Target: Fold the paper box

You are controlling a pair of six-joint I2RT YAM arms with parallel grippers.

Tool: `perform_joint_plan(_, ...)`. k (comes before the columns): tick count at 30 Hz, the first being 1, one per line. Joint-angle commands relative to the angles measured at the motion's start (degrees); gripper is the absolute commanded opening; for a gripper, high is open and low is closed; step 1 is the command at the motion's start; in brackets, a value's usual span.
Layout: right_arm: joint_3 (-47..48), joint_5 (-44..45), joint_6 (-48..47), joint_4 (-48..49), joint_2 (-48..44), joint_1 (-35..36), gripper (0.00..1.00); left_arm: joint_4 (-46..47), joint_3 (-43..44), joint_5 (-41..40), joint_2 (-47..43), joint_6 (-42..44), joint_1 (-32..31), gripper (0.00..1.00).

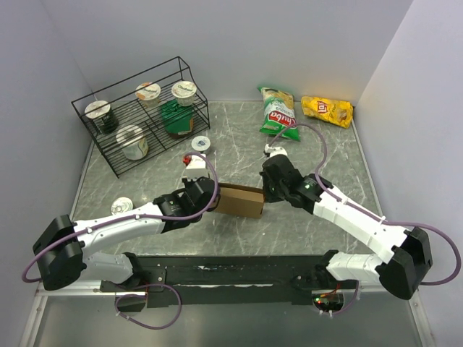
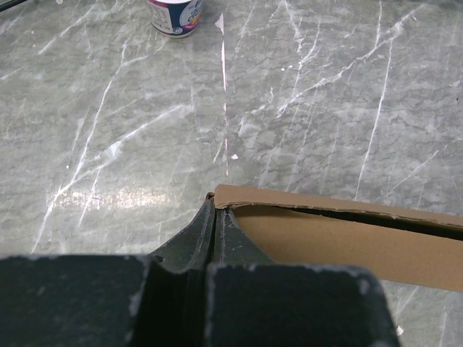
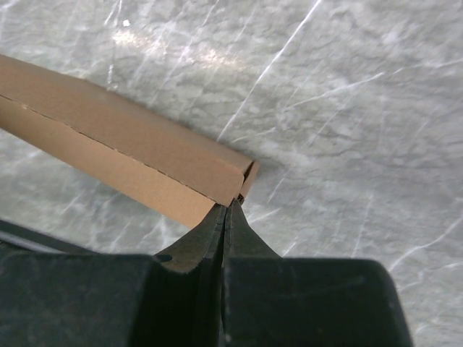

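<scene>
I see the box (image 1: 240, 201) mid-table, my left gripper (image 1: 211, 196) at its left end, right gripper (image 1: 266, 191) at its right; rack (image 1: 108, 155) holding cups (image 1: 132, 142) back-left, chip bags (image 1: 280, 116) back-right.

A grey marbled table (image 1: 239, 155) fills the middle of the frame. At upper left a wire rack (image 1: 137, 119) stands on it. At upper right lie a green bag (image 1: 278, 113) and, just beside it, a yellow bag (image 1: 327, 110). A cup (image 1: 199, 143) sits above centre and a second cup (image 1: 121, 206) at lower left. The box (image 1: 240, 200) is at centre; whether it touches the table is unclear.
</scene>
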Motion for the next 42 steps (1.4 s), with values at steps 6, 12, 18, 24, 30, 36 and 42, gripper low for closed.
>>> perform_joint_plan(6,-8.3,3.9,2.3,6.8,-1.9,8.7,0.0,-8.6,-4.3,15.3,2.2,-4.1,-2.5,0.01)
perform_joint_plan(12,-14.6,10.2,5.6,9.1,-3.1,13.9,0.0,-6.4,-6.0,16.6,1.0,-4.6,-2.5,0.01)
perform_joint_plan(18,-16.2,12.7,7.4,7.3,-3.6,15.1,0.0,-3.4,-8.3,17.1,-0.7,-3.0,-2.5,0.01)
perform_joint_plan(24,-12.7,13.6,6.7,3.2,-3.3,15.1,0.13,-0.1,-10.4,17.4,-1.3,2.1,-2.5,0.01)
perform_joint_plan(30,-8.8,15.1,7.2,-0.8,-4.7,15.1,0.29,0.5,-10.6,18.1,-1.0,4.9,-2.6,0.01)
perform_joint_plan(36,-6.0,16.4,7.5,-3.9,-6.7,15.0,0.51,0.1,-10.0,18.0,-0.4,5.0,-2.5,0.01)
perform_joint_plan(42,-5.2,17.2,6.8,-5.8,-8.1,14.4,0.68,-0.1,-10.1,18.1,-0.7,5.0,-2.6,0.01)
